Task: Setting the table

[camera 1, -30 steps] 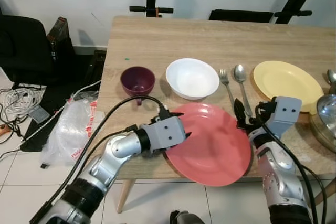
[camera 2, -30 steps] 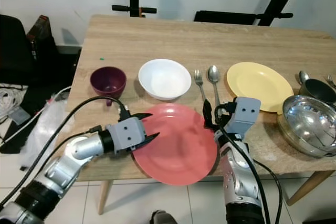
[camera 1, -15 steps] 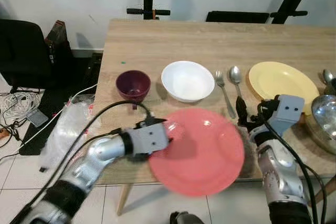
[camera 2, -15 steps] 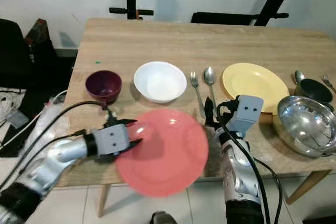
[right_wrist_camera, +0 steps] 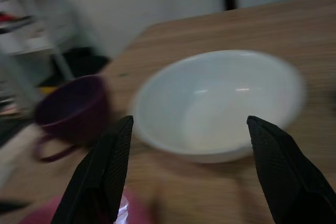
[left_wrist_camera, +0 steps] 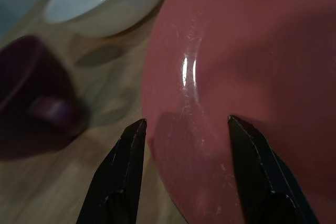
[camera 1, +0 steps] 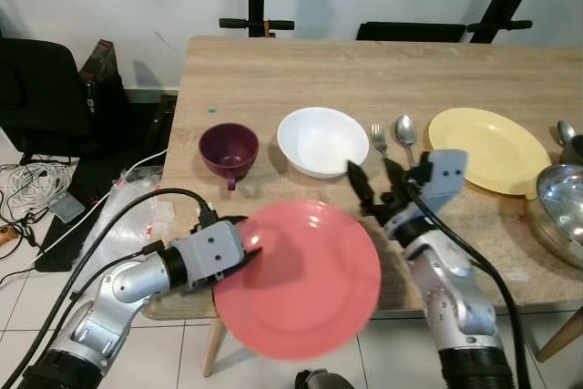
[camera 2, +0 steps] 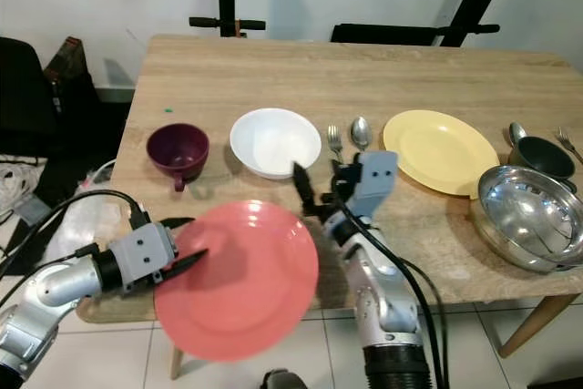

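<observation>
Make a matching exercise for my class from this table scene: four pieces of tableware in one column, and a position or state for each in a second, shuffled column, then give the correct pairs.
Column A
1. red plate
2. purple cup
3. white bowl
4. yellow plate

Column B
a. stands nearest the table's left edge
b. lies to the right of the fork and spoon
c. juts out past the table's front edge, gripped at its left rim
d. sits between the cup and the fork

Pairs: 1-c, 2-a, 3-d, 4-b
</observation>
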Motion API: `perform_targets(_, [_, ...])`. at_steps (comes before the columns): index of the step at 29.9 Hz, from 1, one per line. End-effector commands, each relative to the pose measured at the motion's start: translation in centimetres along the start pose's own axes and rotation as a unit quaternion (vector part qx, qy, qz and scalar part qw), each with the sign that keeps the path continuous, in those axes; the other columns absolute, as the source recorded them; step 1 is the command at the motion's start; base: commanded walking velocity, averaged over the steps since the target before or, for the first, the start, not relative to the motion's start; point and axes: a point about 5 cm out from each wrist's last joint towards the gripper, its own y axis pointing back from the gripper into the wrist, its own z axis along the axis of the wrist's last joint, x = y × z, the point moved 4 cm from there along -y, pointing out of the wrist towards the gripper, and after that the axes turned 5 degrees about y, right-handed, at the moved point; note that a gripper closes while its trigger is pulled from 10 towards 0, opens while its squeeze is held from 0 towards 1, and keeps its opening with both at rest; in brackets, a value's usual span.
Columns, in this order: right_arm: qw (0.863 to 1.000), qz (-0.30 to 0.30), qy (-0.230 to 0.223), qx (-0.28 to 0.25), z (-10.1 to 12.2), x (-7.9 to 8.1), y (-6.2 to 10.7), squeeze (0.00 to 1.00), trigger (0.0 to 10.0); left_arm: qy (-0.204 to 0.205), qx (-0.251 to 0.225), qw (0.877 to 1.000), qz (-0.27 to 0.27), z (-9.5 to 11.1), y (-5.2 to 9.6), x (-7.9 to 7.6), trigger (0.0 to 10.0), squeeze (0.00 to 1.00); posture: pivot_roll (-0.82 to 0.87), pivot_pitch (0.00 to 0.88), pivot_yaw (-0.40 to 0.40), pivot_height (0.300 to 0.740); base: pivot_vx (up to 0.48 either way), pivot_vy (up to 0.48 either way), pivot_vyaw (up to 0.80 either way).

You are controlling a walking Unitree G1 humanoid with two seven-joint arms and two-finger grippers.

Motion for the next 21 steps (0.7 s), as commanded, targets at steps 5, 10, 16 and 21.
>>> perform_targets(5, [0.997,0.054,-0.039,0.049,-1.4,1.3,1.0,0.0,10.0,0.032,0.145,0.989,0.029,-5.9,2.4,-0.4,10.0,0.0,-0.11,0.065,-0.009,0.74,0.0,0.0,0.0])
perform_targets(10, [0.991,0.084,-0.063,0.084,-2.2,1.9,1.5,0.0,10.0,0.032,0.147,0.988,0.03,-6.0,2.9,-0.6,10.0,0.0,-0.1,0.061,-0.01,0.74,0.0,0.0,0.0])
perform_targets(16, [0.988,0.028,-0.061,0.136,-4.2,-1.2,2.9,0.0,10.0,0.035,0.15,0.988,0.028,-6.1,3.0,-1.4,10.0,0.0,-0.1,0.06,-0.017,0.74,0.0,0.0,0.0])
perform_targets(21, [0.987,0.011,-0.062,0.146,-4.5,-2.2,3.5,0.0,10.0,0.037,0.148,0.988,0.028,-6.0,2.8,-1.6,10.0,0.0,-0.11,0.061,-0.022,0.74,0.0,0.0,0.0])
